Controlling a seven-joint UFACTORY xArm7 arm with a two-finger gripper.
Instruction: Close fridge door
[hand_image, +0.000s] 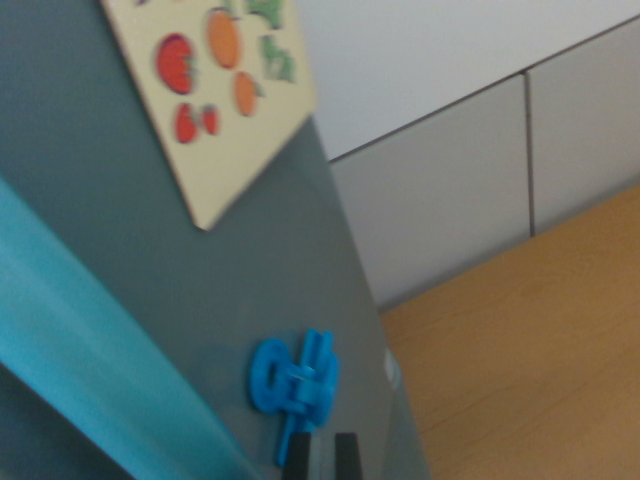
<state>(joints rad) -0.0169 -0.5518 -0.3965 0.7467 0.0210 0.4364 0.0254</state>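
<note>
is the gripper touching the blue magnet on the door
Cannot tell. In the wrist view the gripper fingertips sit right below the blue magnet on the grey door, overlapping its lower edge, but the blur hides any contact or gap.

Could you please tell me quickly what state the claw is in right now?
Claw: only two dark finger tips show at the bottom edge, apparently apart, holding nothing visible; state cannot be told.

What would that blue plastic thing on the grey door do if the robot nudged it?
The blue plastic piece looks stiff, small and probably light. It sits flat against the grey door, perhaps as a magnet or clip, so a nudge might slide it along or knock it off rather than bend it. The picture is too blurred to tell how firmly it holds.
</note>
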